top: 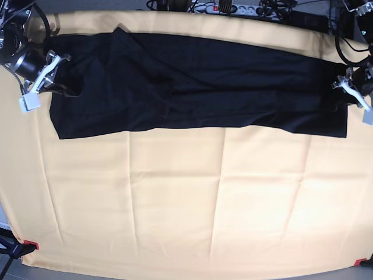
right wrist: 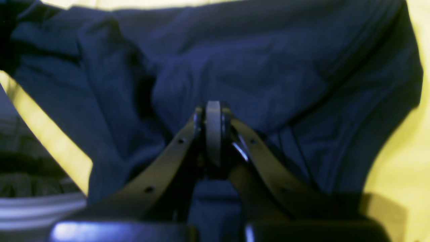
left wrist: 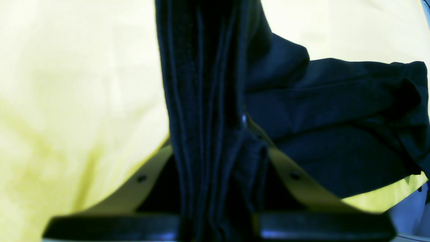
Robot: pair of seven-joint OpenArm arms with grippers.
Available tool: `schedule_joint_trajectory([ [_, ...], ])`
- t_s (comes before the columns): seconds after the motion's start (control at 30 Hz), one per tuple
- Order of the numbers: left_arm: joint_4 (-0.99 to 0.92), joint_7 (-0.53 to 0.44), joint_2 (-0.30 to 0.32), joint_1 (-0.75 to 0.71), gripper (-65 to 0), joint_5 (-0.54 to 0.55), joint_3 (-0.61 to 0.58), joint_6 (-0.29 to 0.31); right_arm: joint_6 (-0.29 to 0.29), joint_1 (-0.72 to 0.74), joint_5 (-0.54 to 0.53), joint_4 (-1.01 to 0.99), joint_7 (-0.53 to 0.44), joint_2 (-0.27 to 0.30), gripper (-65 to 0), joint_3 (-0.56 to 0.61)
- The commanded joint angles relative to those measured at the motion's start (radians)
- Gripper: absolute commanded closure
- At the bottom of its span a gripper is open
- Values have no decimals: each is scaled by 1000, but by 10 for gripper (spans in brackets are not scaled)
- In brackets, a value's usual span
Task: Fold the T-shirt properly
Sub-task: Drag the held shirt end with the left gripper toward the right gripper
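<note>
The black T-shirt (top: 198, 81) lies as a long flat band across the far part of the table. At its right end in the base view my left gripper (top: 348, 87) is shut on the shirt. The left wrist view shows a bunched strip of dark cloth (left wrist: 208, 101) running between the left gripper's (left wrist: 244, 122) jaws. My right gripper (top: 49, 73) is at the shirt's other end. In the right wrist view the right gripper (right wrist: 213, 112) has its fingertips closed together above the T-shirt (right wrist: 268, 67), whose folds lie below the tips.
A pale yellow cloth (top: 175, 204) covers the whole table, with red clamps at the near corners (top: 30, 245). Cables and a power strip (top: 221, 7) lie beyond the far edge. The table's far edge (right wrist: 50, 141) shows close beside the right gripper.
</note>
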State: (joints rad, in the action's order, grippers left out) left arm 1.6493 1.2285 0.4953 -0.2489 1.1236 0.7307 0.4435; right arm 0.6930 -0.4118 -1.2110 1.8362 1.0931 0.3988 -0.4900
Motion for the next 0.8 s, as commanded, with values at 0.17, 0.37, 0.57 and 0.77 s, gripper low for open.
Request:
schedule_joint_trajectory([
  [0.17, 14, -16, 23, 8, 0, 40, 11, 10, 5, 27, 267, 7, -130, 14, 0, 143],
  [0.37, 14, -16, 23, 9, 0, 43, 11, 10, -51, 24, 533, 7, -212, 14, 0, 228],
  [0.57, 14, 111, 23, 9, 0, 256, 11, 45, -67, 23, 532, 7, -218, 13, 0, 241],
  [0.77, 45, 168, 19, 8, 0, 360, 11, 80, -77, 21, 532, 7, -217, 13, 0, 241],
])
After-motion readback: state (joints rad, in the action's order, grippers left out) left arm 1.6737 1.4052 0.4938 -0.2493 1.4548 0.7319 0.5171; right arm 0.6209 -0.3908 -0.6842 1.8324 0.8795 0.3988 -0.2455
